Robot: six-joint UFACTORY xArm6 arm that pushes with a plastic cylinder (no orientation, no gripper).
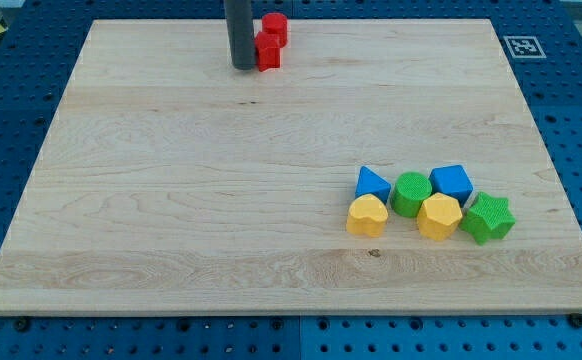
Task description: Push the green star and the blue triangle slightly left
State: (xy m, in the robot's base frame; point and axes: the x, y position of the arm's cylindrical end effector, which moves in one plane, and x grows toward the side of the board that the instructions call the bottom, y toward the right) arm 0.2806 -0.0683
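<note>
Single camera view of the wooden board [171, 200] at an early stage of the task. The arm carries no claw, so nothing opens or closes; it ends in a dark rod whose tip [243, 67] rests near the view's top edge, just to the view's left of the two red blocks [268, 50], touching or nearly touching the lower one.

Both task blocks lie well away from the tip, toward the view's bottom right. The blue triangle [372, 184] forms the left end of a tight cluster; the green star [489, 217] forms its right end. Judged from this layout, neither block has been engaged, and the whole push appears to remain: the tip would need to reach the view's right side of each block first.

Count: two red blocks; two blue (triangle, and cube [452, 183]); two green (star, and round block [410, 192]); two yellow (heart [367, 214], and hexagonal block [439, 215]). Eight in total.
</note>
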